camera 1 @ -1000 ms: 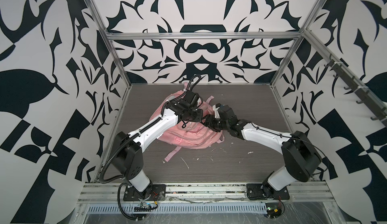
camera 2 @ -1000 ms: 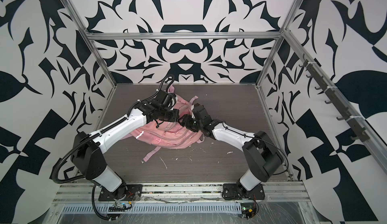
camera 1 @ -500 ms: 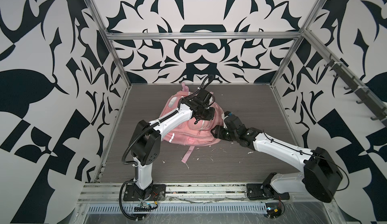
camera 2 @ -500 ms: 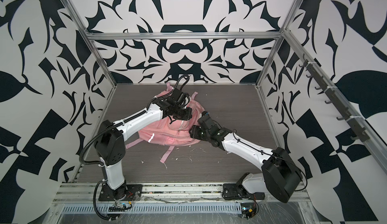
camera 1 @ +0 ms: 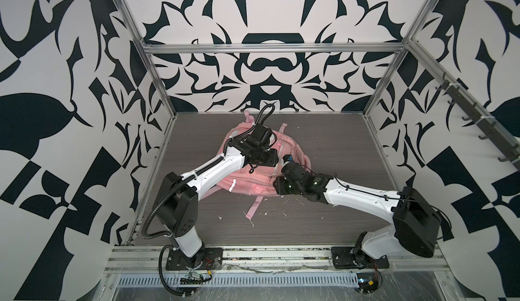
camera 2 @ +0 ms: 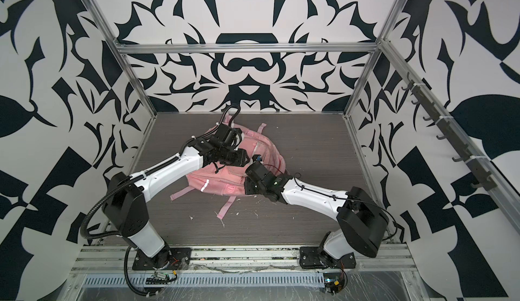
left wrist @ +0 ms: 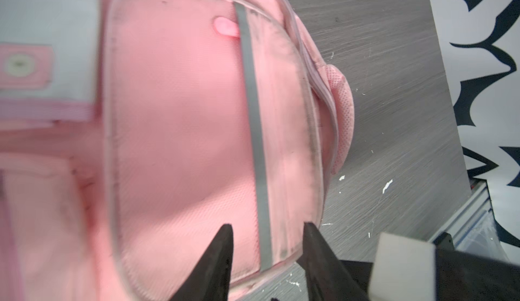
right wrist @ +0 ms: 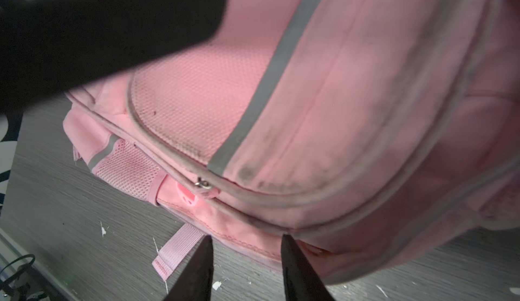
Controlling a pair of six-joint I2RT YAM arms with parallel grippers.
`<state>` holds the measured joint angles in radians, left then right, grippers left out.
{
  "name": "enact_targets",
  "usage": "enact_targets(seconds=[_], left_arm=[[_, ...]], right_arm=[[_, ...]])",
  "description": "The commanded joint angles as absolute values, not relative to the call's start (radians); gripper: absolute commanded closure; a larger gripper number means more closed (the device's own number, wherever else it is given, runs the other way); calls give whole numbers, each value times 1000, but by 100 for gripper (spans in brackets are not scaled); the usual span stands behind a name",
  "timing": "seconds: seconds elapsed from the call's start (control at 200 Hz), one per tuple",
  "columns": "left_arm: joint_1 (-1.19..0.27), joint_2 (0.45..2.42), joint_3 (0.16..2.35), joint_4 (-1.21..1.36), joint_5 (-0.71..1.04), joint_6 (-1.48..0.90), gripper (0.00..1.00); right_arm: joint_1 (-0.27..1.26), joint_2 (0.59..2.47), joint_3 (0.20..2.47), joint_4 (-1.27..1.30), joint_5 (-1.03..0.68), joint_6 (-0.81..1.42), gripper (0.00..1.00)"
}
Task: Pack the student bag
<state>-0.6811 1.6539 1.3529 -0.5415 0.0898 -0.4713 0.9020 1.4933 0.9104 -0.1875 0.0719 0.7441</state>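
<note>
The student bag (camera 1: 247, 185) (camera 2: 219, 185), a pink backpack with silver strips, lies flat on the grey table in both top views. My left gripper (camera 1: 274, 160) (left wrist: 267, 226) hovers open over its upper panel. A silver strip (left wrist: 253, 116) runs between its fingers, and nothing is gripped. My right gripper (camera 1: 275, 186) (right wrist: 246, 239) is open at the bag's near right edge, its fingertips at the bottom seam. In the right wrist view a zip pull (right wrist: 204, 184) sits on the closed zip. What lies inside the bag is hidden.
Loose pink straps (camera 1: 253, 209) trail from the bag toward the front edge. White scraps (camera 1: 250, 223) dot the table. Patterned walls and metal frame posts (camera 1: 157, 88) close in the table. A rail of hooks (camera 1: 478, 125) runs along the right wall.
My left gripper has opened and let go of the bag. The right gripper's jaws have narrowed but stay open. The bag has settled flatter on the table.
</note>
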Motion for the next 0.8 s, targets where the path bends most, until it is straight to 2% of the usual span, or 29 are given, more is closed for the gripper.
enact_targets(seconds=[0.0, 0.245, 0.455, 0.795], left_arm=[[-650, 1577, 1262, -512, 64, -498, 57], [-577, 1519, 1111, -437, 147, -580, 55], [-569, 1512, 1045, -382, 192, -638, 55], [-568, 1497, 994, -362, 192, -663, 55]], right_arm=[[927, 1518, 967, -138, 109, 745, 59], [944, 1575, 999, -115, 172, 784, 57], [944, 1618, 1049, -131, 238, 785, 57], [946, 1702, 1115, -184, 248, 796, 68]])
